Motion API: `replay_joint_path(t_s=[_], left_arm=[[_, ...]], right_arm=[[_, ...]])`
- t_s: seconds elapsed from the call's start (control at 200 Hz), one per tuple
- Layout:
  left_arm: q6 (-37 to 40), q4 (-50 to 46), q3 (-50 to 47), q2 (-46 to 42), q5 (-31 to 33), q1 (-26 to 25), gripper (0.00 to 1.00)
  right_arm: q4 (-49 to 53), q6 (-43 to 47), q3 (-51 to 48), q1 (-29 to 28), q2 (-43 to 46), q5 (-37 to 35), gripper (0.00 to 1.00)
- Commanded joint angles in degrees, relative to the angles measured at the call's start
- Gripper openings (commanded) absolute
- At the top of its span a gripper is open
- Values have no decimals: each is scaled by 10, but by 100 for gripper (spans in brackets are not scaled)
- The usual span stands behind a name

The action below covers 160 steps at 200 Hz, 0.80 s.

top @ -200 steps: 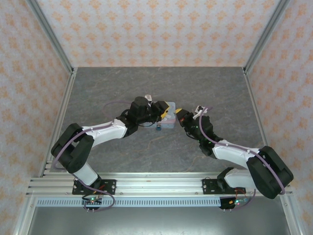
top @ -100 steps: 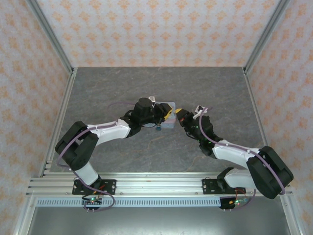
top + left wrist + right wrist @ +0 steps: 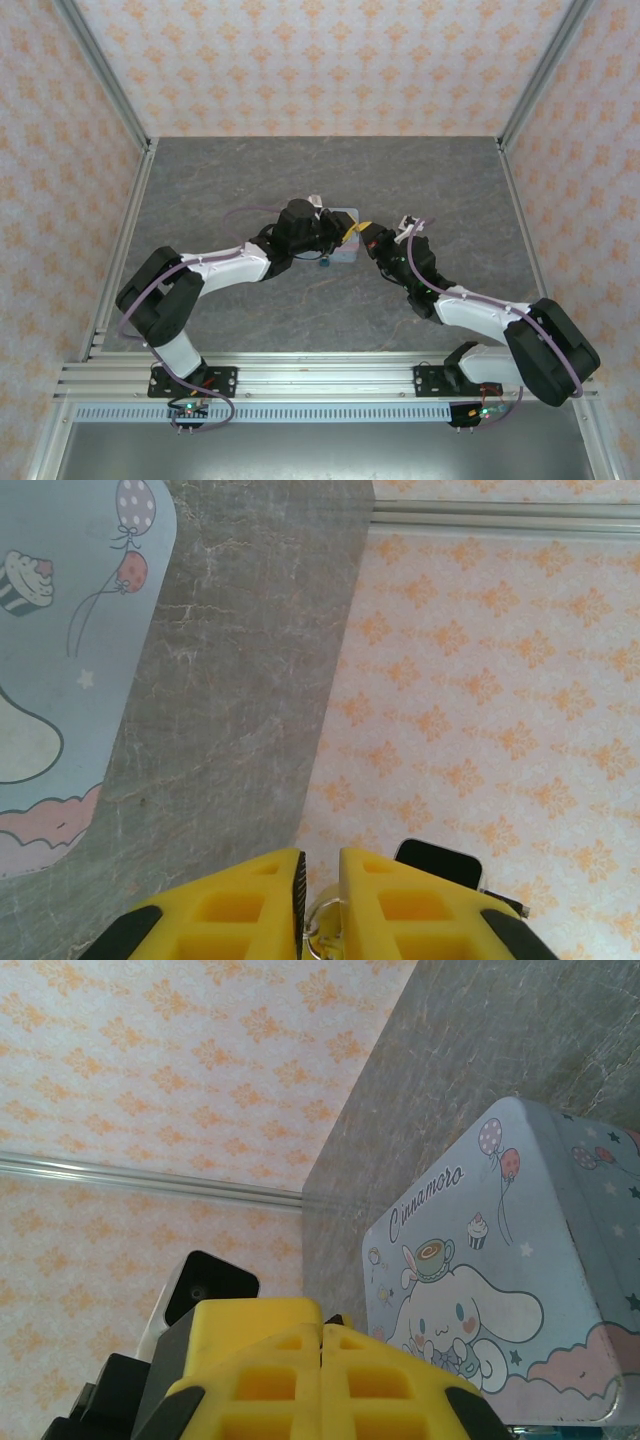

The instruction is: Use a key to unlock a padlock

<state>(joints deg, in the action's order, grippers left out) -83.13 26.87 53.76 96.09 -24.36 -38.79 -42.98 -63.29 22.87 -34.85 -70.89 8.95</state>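
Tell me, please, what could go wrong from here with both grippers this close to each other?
1. A small silvery loop sits in the narrow gap between the left gripper's fingers; it may slip out.
2. The right gripper, shut, is held well above the tin and could bump the left gripper's fingertips.

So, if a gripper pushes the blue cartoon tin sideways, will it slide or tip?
The tin lies flat and low, so it would probably slide rather than tip. Its printed top looks smooth, so a grip may slip on it. Pushed near a rounded corner, it might turn on the table.
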Motion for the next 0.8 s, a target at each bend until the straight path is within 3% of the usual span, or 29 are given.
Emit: replay_joint_path(t_s=[0.0,0.32,0.425,0.515,0.546,0.716,0.796], left_arm=[[-4,16,19,5,17,-5,15],[-2,16,19,6,27,-7,0],[5,9,20,4,30,-6,0],[26,-13,24,-1,31,-2,0],[35,-19,23,-3,29,1,0],[103,-47,28,-19,-21,29,0],[149,-64,37,-23,-62,46,0]], right_arm=[[-28,-4,2,-4,3,1,0],[-28,-8,-5,-3,7,-2,0],[-20,-10,-8,0,15,-2,0],[18,-10,-21,17,53,-6,42],[31,-10,-25,24,65,-6,47],[132,22,-34,75,159,28,59],[159,53,-20,100,168,81,61]])
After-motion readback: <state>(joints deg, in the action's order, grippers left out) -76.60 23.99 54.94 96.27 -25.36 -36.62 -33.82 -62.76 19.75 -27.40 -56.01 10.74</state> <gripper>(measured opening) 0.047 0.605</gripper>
